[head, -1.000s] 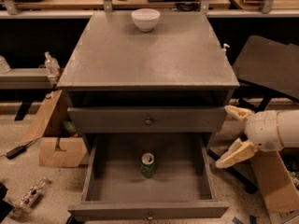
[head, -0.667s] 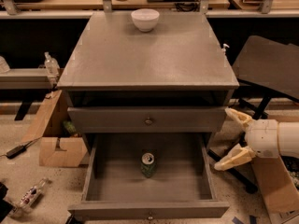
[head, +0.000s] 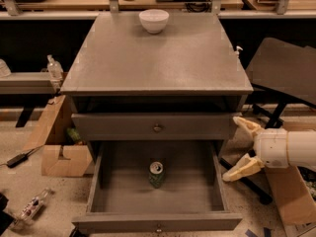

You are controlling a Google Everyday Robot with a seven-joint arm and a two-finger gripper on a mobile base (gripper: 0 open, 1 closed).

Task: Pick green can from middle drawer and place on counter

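The green can [head: 157,174] stands upright on the floor of the open middle drawer [head: 103,201], near its centre, its silver top facing up. The grey counter [head: 158,58] is the top of the cabinet above. My gripper [head: 238,145] is at the right of the cabinet, outside the drawer's right wall, level with the drawer opening. Its two cream fingers [head: 245,126] are spread wide apart and hold nothing. It is well to the right of the can.
A white bowl [head: 153,20] sits at the back of the counter. The upper drawer [head: 157,127] is shut. Cardboard boxes [head: 61,152] and bottles lie on the floor at the left. A black chair [head: 284,70] and a box [head: 291,196] stand at the right.
My gripper has drifted slightly left and down beside the cabinet. The can and the drawer have not moved.
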